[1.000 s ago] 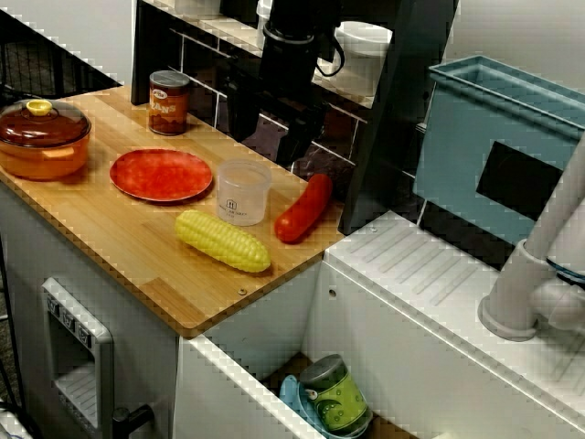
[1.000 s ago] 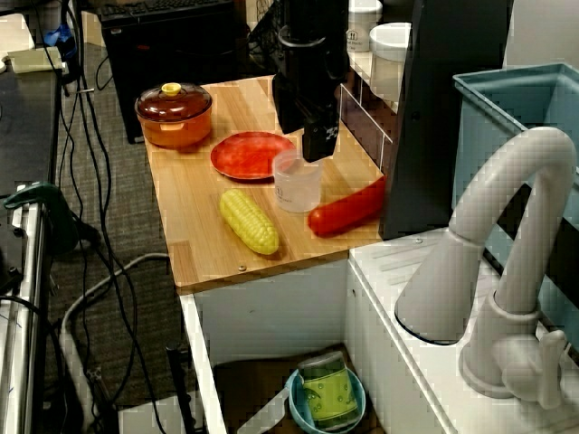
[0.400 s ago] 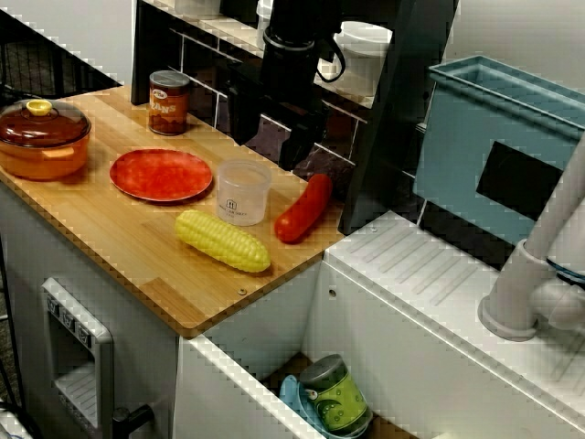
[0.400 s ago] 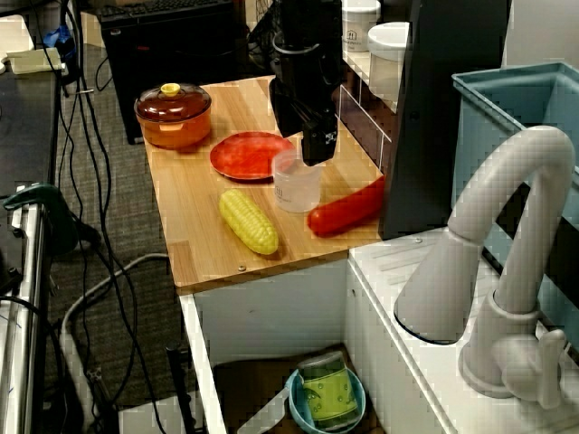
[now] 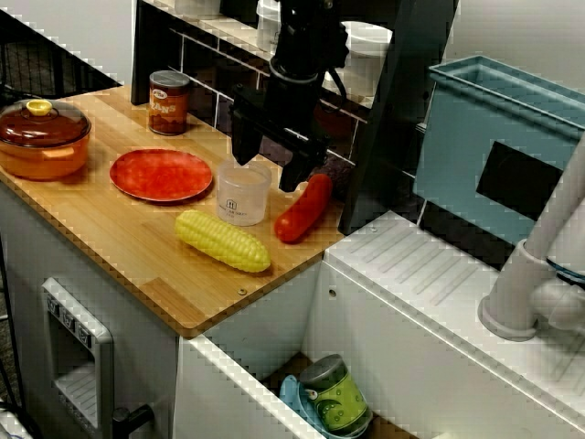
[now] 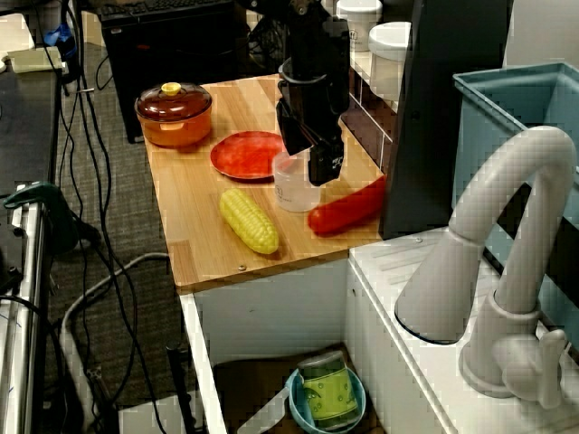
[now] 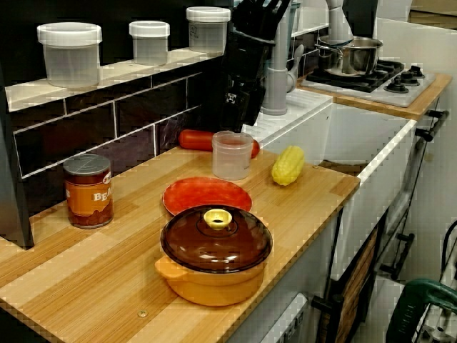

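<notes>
Hovering just above the clear cup (image 5: 244, 194), the claw (image 5: 267, 166) is spread wide and empty, one finger near the red sausage (image 5: 303, 208).

This is a small mock-up kitchen standing in a lab or office room. A wooden worktop (image 5: 137, 251) runs along a dark tiled backsplash (image 7: 107, 136) with lidded jars (image 7: 69, 53) on the ledge above; beyond one end of it come a white sink (image 5: 265, 334) with a faucet (image 6: 507, 226) and a hob (image 7: 378, 75) bearing a steel pot (image 7: 350, 53). On the worktop stand an orange casserole (image 7: 214, 257), a red plate (image 7: 207, 195), a soup can (image 7: 88, 190) and a clear cup (image 7: 232, 153), while in front of it loose cables (image 6: 90, 154) trail over grey carpet (image 6: 127, 199).
</notes>
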